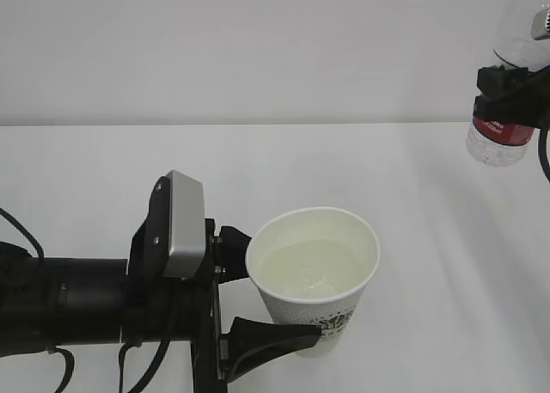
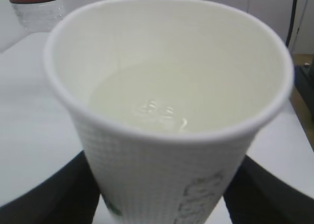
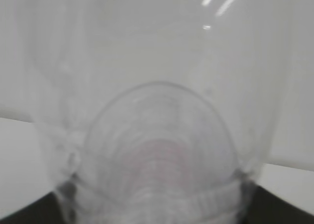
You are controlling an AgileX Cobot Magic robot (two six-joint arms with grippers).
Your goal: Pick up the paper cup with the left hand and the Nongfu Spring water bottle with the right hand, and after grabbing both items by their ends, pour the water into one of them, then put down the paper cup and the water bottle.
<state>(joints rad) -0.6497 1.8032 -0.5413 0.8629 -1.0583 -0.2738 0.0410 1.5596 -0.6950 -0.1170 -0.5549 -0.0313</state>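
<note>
White paper cup [image 1: 314, 277] stands out near the bottom middle of the exterior view, held by the left hand [image 1: 249, 294]. One black finger [image 1: 232, 242] touches the cup wall just under the rim and the other finger [image 1: 266, 337] presses its lower side, so the fingers are closed around the cup. Pale, almost clear water [image 1: 309, 268] lies inside the cup, well under the rim. The cup's base is partly covered by the lower finger, so I cannot tell if it touches the white table [image 1: 103, 169]. The dark logo on the cup wall is only partly readable.

In the left wrist view the cup [image 2: 167, 175] fills nearly the whole frame and its bottom is cut off; the fingers appear only as dark shapes at both lower corners.

The Nongfu Spring water bottle [image 1: 503, 135] is at the top right edge of the exterior view, well apart from the cup. The right hand [image 1: 513, 88] grips it above the red label, and its upper part is cut off by the frame. Which end points down is not clear; it is probably empty or nearly so.

In the right wrist view the bottle [image 3: 157, 136] is a blurred transparent shape, and the fingers are just dark corners.
</note>
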